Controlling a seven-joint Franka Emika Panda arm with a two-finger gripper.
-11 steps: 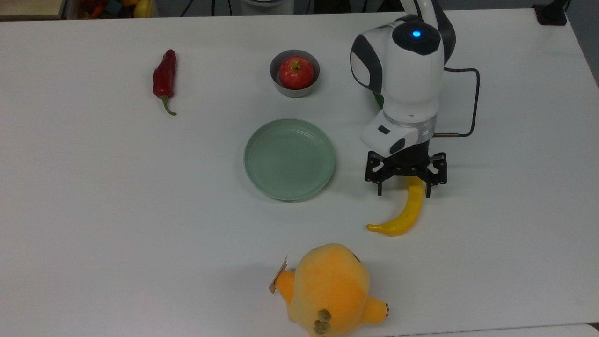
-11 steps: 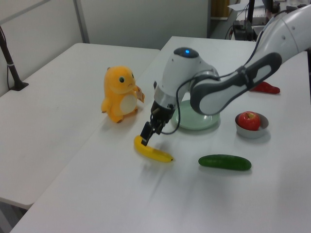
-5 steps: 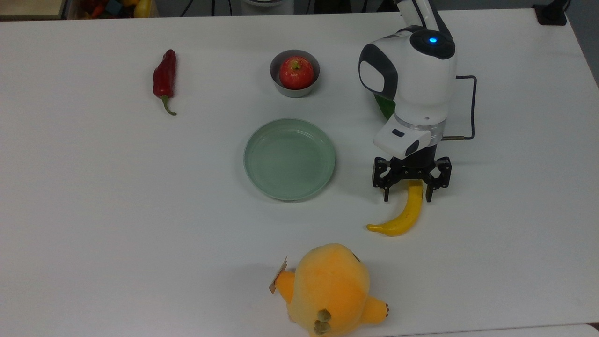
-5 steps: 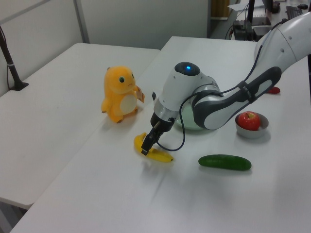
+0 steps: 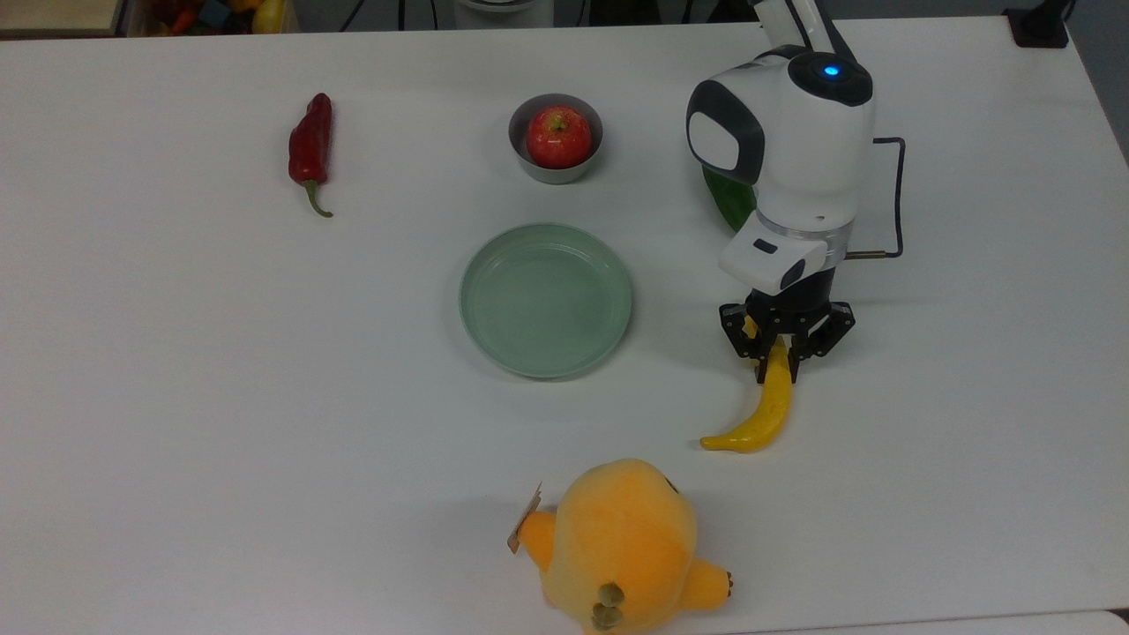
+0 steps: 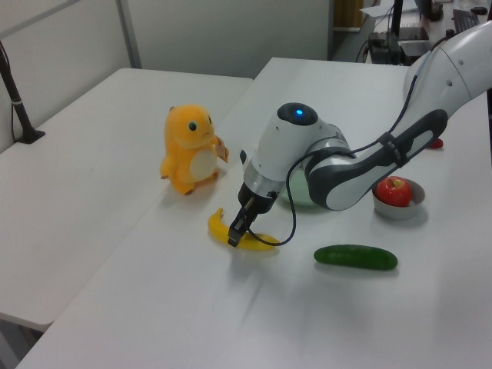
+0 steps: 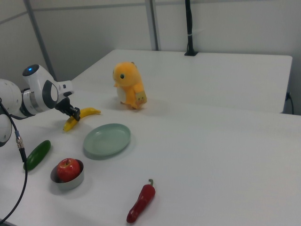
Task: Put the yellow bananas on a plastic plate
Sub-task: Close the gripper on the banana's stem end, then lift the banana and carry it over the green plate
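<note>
Bright, even overhead light casts soft shadows on the white table (image 5: 265, 397); the views are mostly sharp.

— What have you got from above?

— My gripper (image 5: 776, 369) is down at the table (image 5: 176, 370), fingers closed in tight around the upper end of the banana (image 5: 766, 413). The fruit curves down and toward the top view's left, its tip pointing at the plush toy (image 5: 617, 542).

— And the plate?

— The green plate (image 5: 545, 300) sits bare at the middle, apart from the banana, on the top view's left of my gripper. Above it I see a grey bowl (image 5: 522, 152) holding a red apple (image 5: 558, 137), and a red chili (image 5: 310, 148) farther left. A bit of cucumber (image 5: 730, 201) peeks out beside the arm.
</note>
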